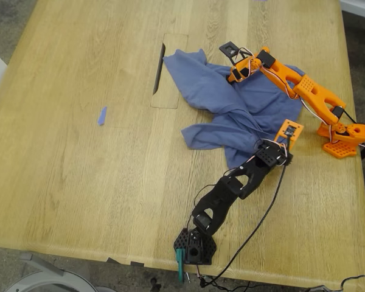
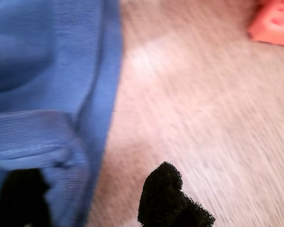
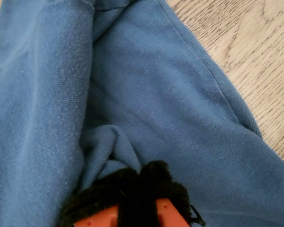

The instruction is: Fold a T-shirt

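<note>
Clenching my second gripper (image 3: 142, 182) is bunching the T-shirt (image 1: 243, 100); my first gripper (image 2: 92, 198) is spreading over its hem; tape scrap (image 1: 101, 115) lying at nine o'clock.

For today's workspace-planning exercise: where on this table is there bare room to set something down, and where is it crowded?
Free: the wooden table across the exterior view's left, holding only a blue tape scrap, bordered by the slot and T-shirt. Crowded: the exterior view's right, where both arms meet the crumpled shirt.
</note>
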